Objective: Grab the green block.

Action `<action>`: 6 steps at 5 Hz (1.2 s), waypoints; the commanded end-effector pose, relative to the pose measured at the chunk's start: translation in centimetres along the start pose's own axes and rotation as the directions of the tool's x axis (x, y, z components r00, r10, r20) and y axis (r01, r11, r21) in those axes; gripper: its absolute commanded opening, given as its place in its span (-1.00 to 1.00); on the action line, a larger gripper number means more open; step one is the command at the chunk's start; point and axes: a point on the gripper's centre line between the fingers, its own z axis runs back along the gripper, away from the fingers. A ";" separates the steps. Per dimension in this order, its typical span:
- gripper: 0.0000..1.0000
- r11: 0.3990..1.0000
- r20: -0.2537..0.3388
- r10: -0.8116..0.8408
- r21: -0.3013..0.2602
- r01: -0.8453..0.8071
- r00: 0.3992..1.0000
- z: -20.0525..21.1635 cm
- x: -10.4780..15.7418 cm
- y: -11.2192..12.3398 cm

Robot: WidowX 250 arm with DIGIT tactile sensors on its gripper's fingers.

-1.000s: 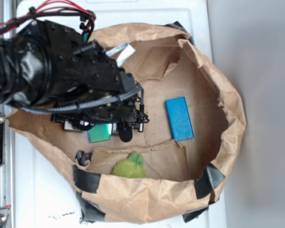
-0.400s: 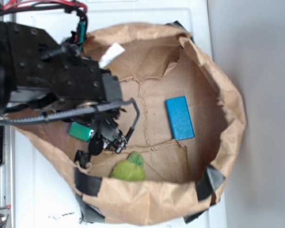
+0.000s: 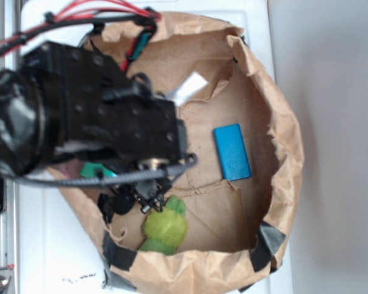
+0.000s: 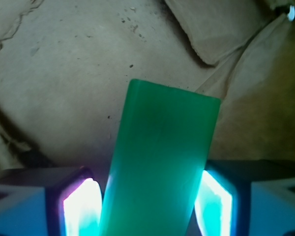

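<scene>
In the wrist view the green block [image 4: 160,162] stands between the two lit fingertips of my gripper [image 4: 147,201], a flat smooth green slab reaching up and away from the jaws. Both pads press its sides, so the gripper is shut on it, above the brown paper floor. In the exterior view only a corner of the green block [image 3: 94,169] shows under the black arm [image 3: 92,116], at the left inside the bag. The fingers themselves show partly there, just below the arm.
A crumpled brown paper bag [image 3: 276,122] with black tape at its corners surrounds everything. A blue rectangular block [image 3: 232,152] lies flat at the right. A fuzzy lime-green plush toy [image 3: 165,226] sits at the front. Red cables [image 3: 98,9] run along the top left.
The arm has moved left and come up toward the camera, carrying the green block left with it. The bag's rim has shifted and more of the plush toy shows.
</scene>
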 end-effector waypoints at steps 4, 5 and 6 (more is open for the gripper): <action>-1.00 0.946 0.281 -0.242 -0.143 0.290 0.929 8.2 2.5 -2.7; -1.00 0.931 0.276 -0.271 -0.168 0.324 0.922 9.4 2.2 -3.2; -1.00 0.915 0.284 -0.319 -0.157 0.372 0.904 9.8 0.8 -3.6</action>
